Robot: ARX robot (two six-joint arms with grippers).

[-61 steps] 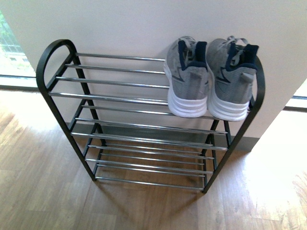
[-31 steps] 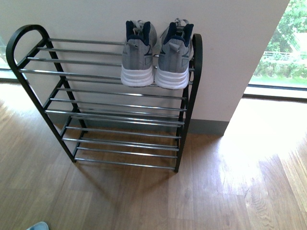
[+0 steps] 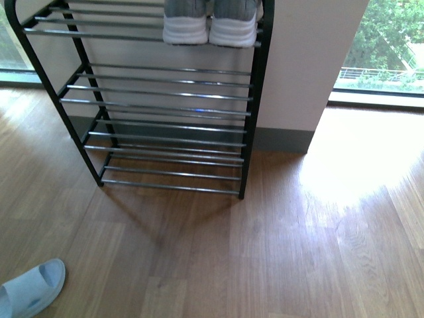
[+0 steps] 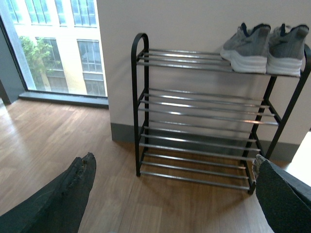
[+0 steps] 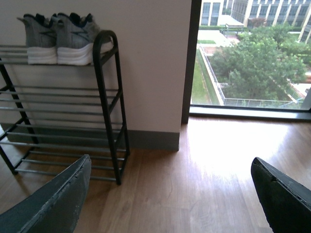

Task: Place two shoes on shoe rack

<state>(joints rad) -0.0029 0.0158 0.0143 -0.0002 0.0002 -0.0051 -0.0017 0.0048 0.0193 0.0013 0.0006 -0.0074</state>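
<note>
**A:** Our front view has dipped since half a second ago. Now the shoe rack (image 3: 159, 106) sits against the top edge, only the white heels of the two shoes (image 3: 185, 30) are in frame, and more of the pale slipper (image 3: 30, 288) shows on the floor (image 3: 278, 252).

**B:** Where do we find the pair?

**A:** On the top tier, at the rack's right end. They sit side by side and touching, toes toward the wall (image 4: 194, 19). Their soles lie across the rails, so several rails carry each shoe.

**B:** And our tools?

**A:** Our left tool (image 4: 175, 194) and right tool (image 5: 170, 199) both hang spread wide with nothing between the fingers, well apart from the rack.

**B:** Then we judge both shoes placed. We have yet to pick them up, which is why we stand off empty.
</note>
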